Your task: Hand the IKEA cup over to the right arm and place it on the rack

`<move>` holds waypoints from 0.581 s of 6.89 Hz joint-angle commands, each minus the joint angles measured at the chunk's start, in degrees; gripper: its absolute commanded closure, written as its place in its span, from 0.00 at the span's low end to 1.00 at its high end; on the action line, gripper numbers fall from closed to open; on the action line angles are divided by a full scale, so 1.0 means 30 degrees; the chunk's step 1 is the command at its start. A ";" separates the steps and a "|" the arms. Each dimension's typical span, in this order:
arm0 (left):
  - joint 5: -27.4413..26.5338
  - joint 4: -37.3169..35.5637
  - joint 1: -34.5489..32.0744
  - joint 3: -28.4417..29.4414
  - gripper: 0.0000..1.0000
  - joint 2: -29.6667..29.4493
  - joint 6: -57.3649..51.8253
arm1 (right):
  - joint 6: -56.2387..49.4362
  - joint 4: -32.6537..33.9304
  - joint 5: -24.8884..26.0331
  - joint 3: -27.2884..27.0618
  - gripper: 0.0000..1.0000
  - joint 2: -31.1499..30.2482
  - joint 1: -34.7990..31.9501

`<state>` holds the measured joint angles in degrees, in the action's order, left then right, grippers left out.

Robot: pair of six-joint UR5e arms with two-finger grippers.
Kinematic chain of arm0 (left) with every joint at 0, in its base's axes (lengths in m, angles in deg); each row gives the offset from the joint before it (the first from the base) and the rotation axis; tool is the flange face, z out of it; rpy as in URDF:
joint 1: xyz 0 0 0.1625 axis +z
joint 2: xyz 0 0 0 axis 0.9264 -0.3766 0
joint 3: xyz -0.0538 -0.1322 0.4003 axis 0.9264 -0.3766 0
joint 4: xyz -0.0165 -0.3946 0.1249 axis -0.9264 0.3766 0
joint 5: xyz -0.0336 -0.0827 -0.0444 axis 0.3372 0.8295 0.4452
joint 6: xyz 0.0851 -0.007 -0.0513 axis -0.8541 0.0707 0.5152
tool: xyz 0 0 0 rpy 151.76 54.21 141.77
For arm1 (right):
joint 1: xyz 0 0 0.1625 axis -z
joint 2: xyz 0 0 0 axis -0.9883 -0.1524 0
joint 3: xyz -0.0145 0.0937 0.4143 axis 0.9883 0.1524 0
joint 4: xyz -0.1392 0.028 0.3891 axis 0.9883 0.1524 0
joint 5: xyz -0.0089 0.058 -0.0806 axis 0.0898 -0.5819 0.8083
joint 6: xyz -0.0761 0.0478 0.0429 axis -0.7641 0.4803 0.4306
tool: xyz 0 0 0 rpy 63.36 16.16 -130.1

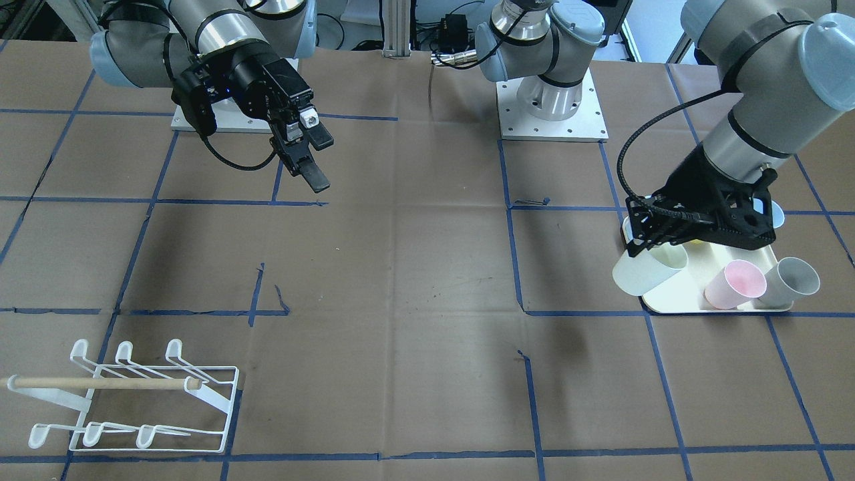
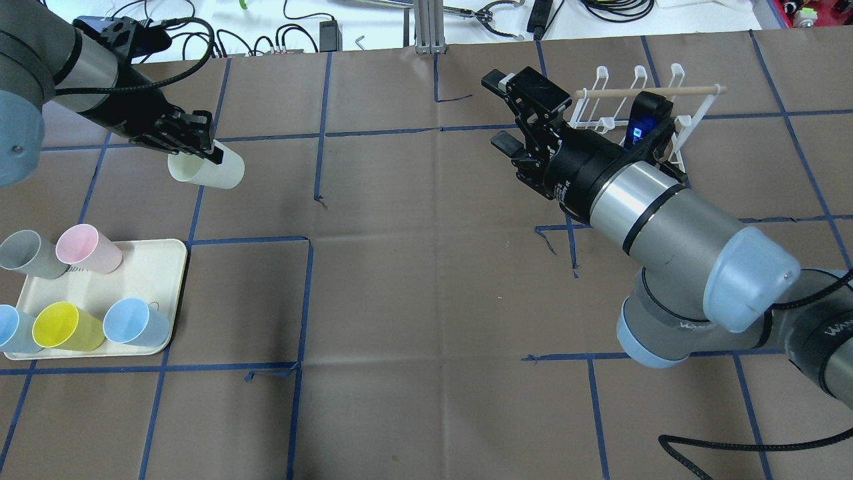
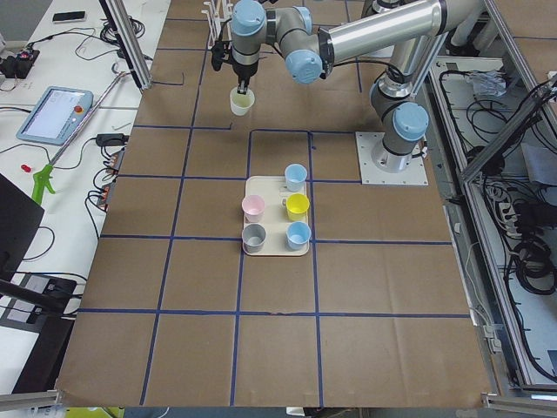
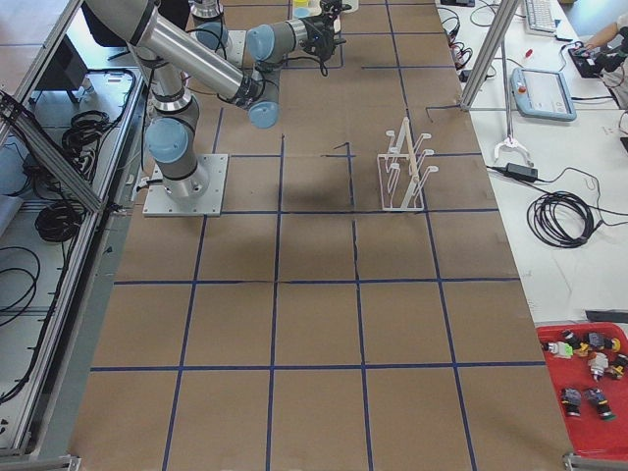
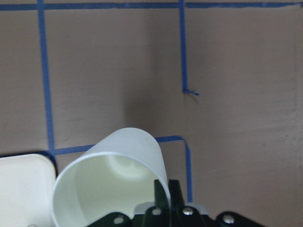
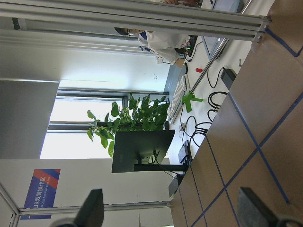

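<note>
My left gripper (image 2: 194, 148) is shut on the rim of a cream IKEA cup (image 2: 208, 171) and holds it tilted above the table, just off the tray's far corner. The cup also shows in the front view (image 1: 646, 270) and in the left wrist view (image 5: 111, 182), mouth toward the camera. My right gripper (image 2: 501, 112) is open and empty, held in the air over the middle of the table, tilted up; its fingers (image 6: 93, 209) frame the room beyond. The white wire rack (image 2: 638, 101) with a wooden dowel stands behind the right arm, and it shows in the front view (image 1: 143, 394).
A cream tray (image 2: 143, 270) at the left holds a pink cup (image 2: 86, 248), a grey cup (image 2: 30, 255), a yellow cup (image 2: 65, 327) and two blue cups (image 2: 133, 322). Brown paper with blue tape lines covers the table. Arm bases stand at the robot's side.
</note>
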<state>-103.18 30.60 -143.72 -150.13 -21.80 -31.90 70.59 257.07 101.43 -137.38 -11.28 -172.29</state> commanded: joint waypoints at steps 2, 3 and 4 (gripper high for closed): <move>0.7827 -0.0292 -0.0237 -0.0824 1.00 0.1599 -0.0929 | 0.0048 0.0006 0.0050 0.0000 0.00 0.0752 0.0000; 0.8613 -0.1192 -0.0237 -0.1263 1.00 0.1893 -0.2269 | 0.0048 -0.0023 0.0254 0.0000 0.00 0.0724 0.0000; 0.9172 -0.2855 -0.0324 -0.1876 1.00 0.2186 -0.2399 | -0.0010 -0.0052 0.0314 0.0000 0.00 0.0666 0.0000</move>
<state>-78.75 26.42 -144.49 -153.94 -16.30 -37.43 70.68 257.01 102.05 -137.38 -9.21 -172.29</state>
